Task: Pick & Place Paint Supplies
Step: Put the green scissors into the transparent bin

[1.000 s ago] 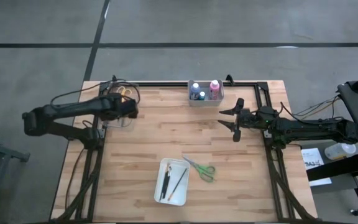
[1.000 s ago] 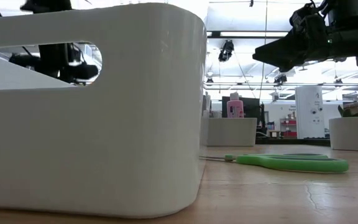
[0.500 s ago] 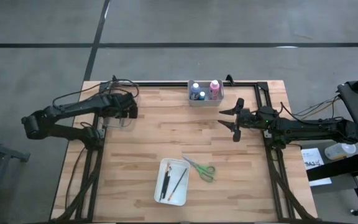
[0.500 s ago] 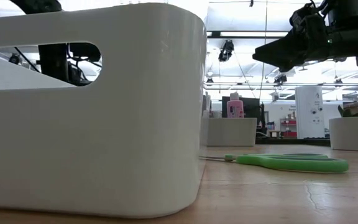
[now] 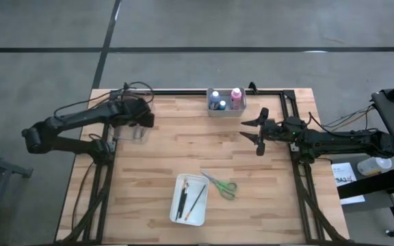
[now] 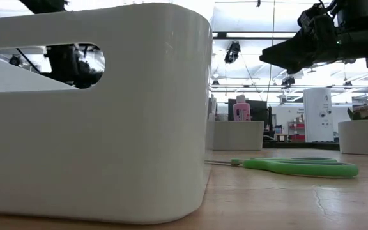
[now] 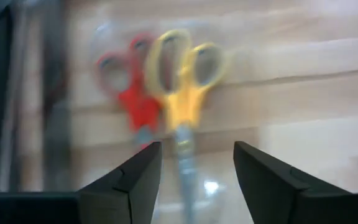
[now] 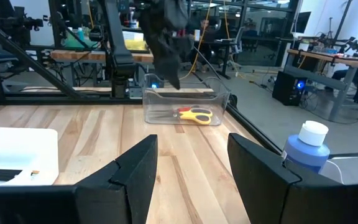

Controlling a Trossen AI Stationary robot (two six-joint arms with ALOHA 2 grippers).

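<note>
Spanning frame: wood table [image 5: 163,154]; grey floor [image 5: 252,27] around.

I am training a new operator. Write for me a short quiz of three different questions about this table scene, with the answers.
1. True or false: the green scissors lie inside the white tray.
2. Which scissors are in the clear bin under the left claw?
A. green only
B. red and yellow
C. none
3. Fill in: the brushes lie in the white ____.

Key:
1. False; they lie on the table beside it.
2. B: red scissors and yellow scissors.
3. tray

The right claw waits open above the table.
</note>
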